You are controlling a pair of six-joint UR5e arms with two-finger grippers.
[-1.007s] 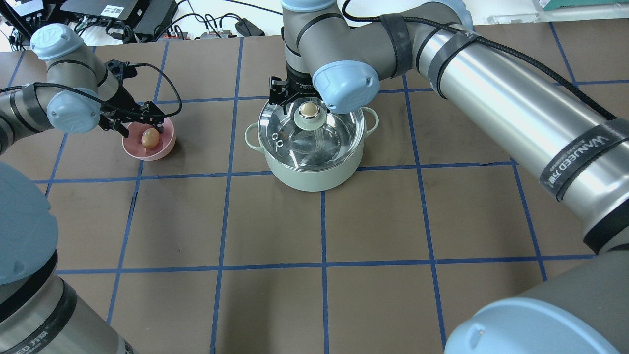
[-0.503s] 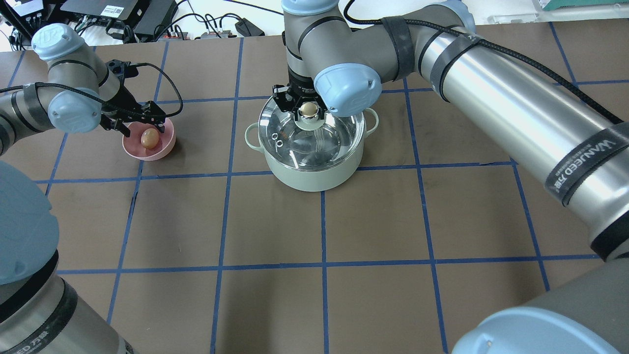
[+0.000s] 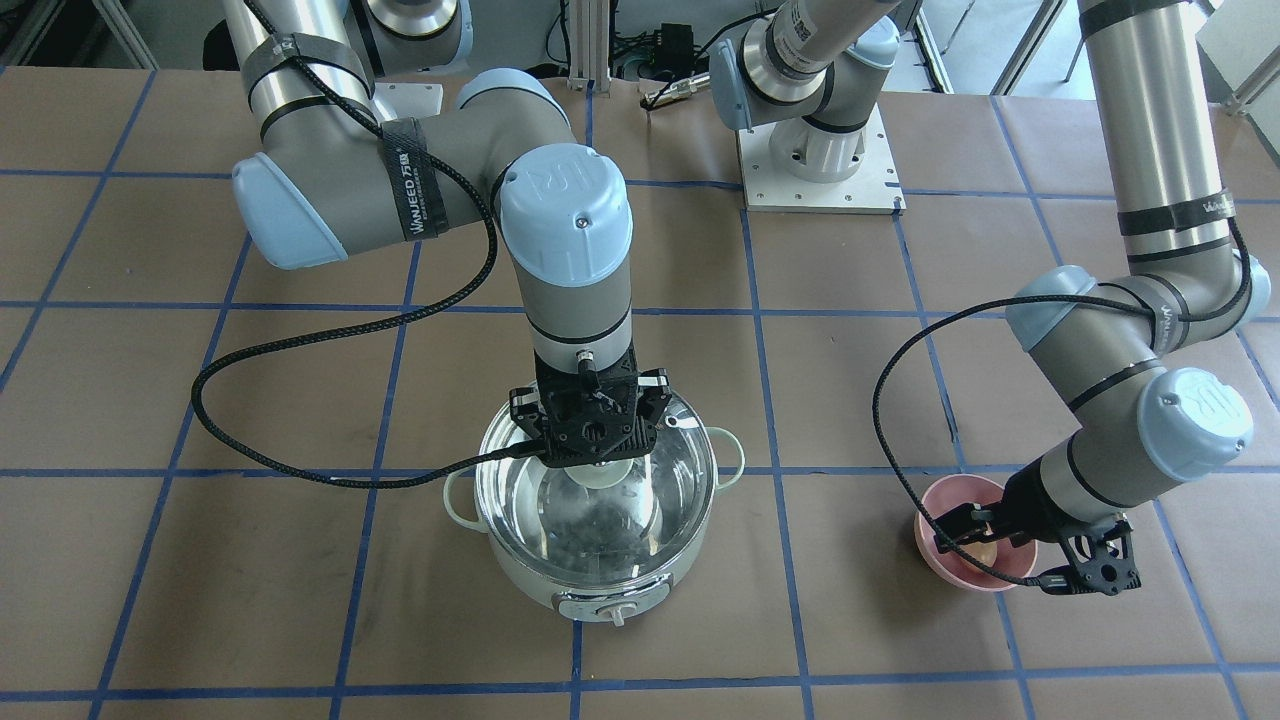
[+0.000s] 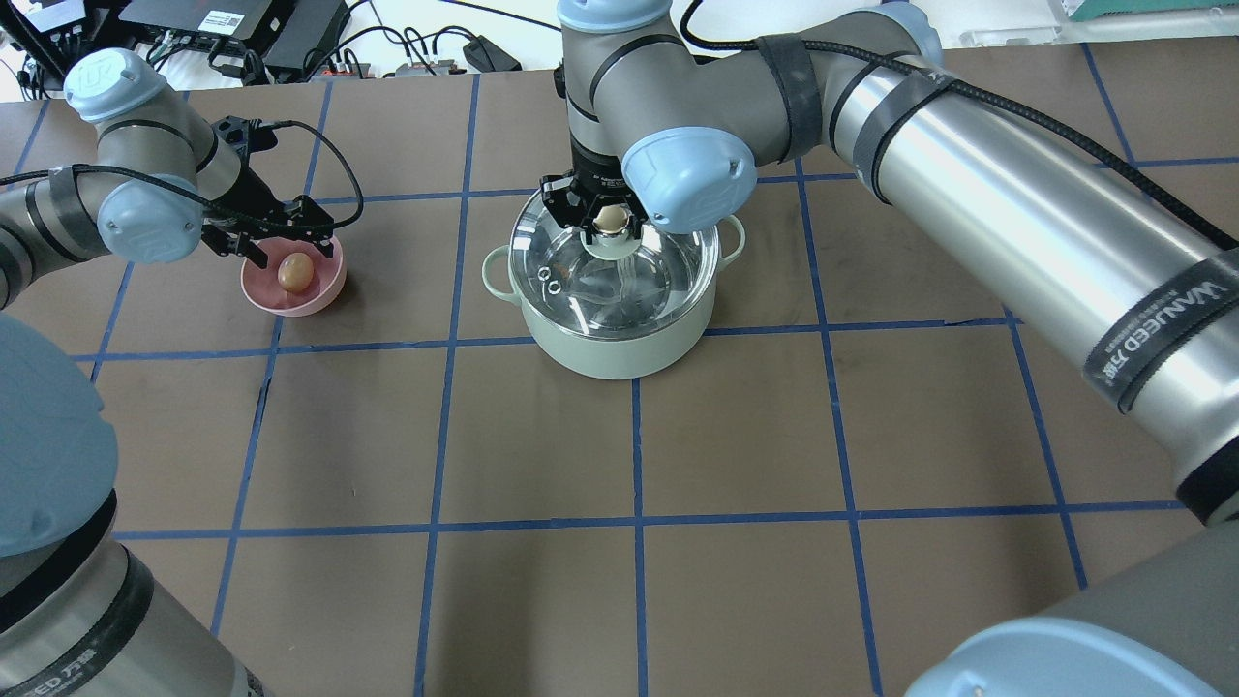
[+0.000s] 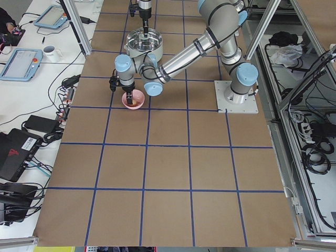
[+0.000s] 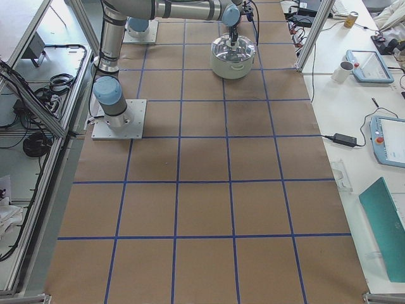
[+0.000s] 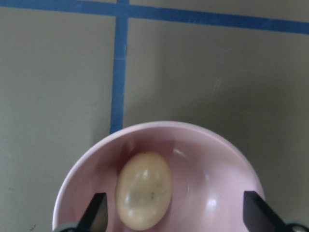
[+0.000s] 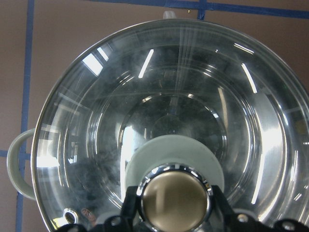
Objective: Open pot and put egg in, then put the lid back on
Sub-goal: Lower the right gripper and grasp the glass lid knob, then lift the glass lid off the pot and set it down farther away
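Note:
The pale mint-green pot (image 4: 610,350) stands mid-table with the clear glass lid (image 4: 581,283) lying on it. My right gripper (image 4: 608,217) reaches straight down over the lid's tan-topped knob (image 8: 174,199). In the right wrist view its fingers (image 8: 129,212) press against both sides of the knob. The tan egg (image 4: 295,273) lies in a pink bowl (image 4: 324,290) to the pot's left. My left gripper (image 7: 176,217) hangs open just above the bowl, with the egg (image 7: 144,190) near its left fingertip and untouched.
The pot's control knob (image 3: 612,612) faces away from the robot. Cables and electronics (image 4: 242,34) lie along the table's far edge. The left arm's mounting plate (image 3: 820,170) sits behind the pot in the front-facing view.
My right gripper moved from beside the lid's knob to centred over it and closed around it. My left gripper shifted slightly over the pink bowl. Lid and egg have not moved.

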